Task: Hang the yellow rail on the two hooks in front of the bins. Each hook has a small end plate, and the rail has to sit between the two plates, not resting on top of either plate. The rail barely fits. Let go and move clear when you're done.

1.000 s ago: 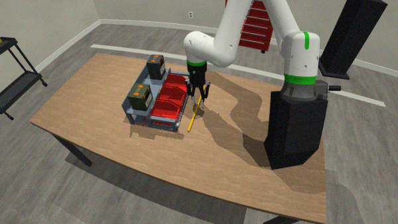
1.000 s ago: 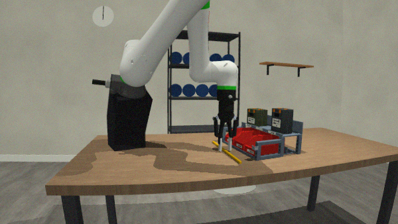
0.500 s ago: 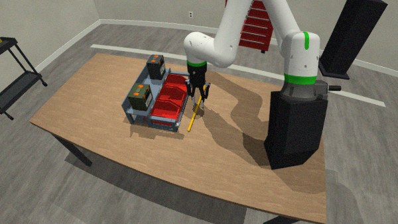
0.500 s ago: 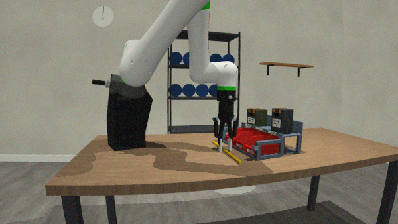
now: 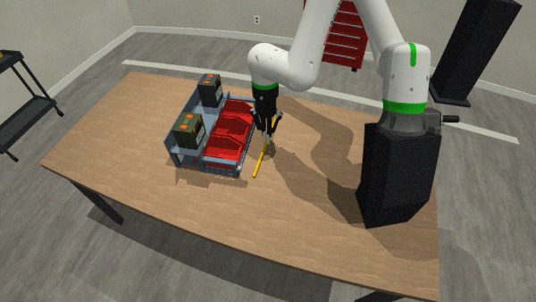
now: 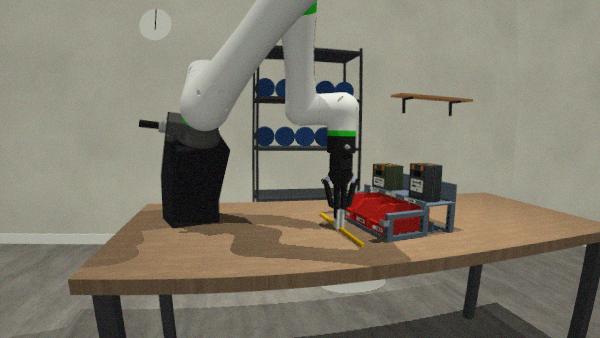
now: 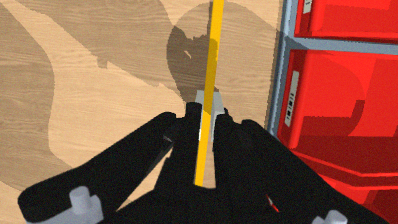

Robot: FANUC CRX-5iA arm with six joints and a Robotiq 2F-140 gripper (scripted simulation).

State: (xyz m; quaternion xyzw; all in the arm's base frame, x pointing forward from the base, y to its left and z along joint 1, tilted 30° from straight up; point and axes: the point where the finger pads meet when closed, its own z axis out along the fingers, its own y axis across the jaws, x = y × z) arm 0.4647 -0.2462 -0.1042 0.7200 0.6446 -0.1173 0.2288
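The yellow rail (image 5: 262, 154) is a thin straight bar lying on the wooden table just in front of the grey rack (image 5: 210, 127), roughly parallel to its front. It also shows in the exterior view (image 6: 344, 230) and in the wrist view (image 7: 210, 85). My gripper (image 5: 268, 132) points straight down over the rail, and its two grey fingertip pads (image 7: 207, 112) are closed against the rail's sides, so it is shut on the rail. The rail lies low at the table. The hooks at the rack's front are too small to make out.
The grey rack holds red bins (image 5: 228, 131) in front and two dark boxes (image 5: 189, 130) (image 5: 210, 90) on its rear shelf. The red bins lie right of the rail in the wrist view (image 7: 340, 95). The arm's black base (image 5: 397, 174) stands at the table's right.
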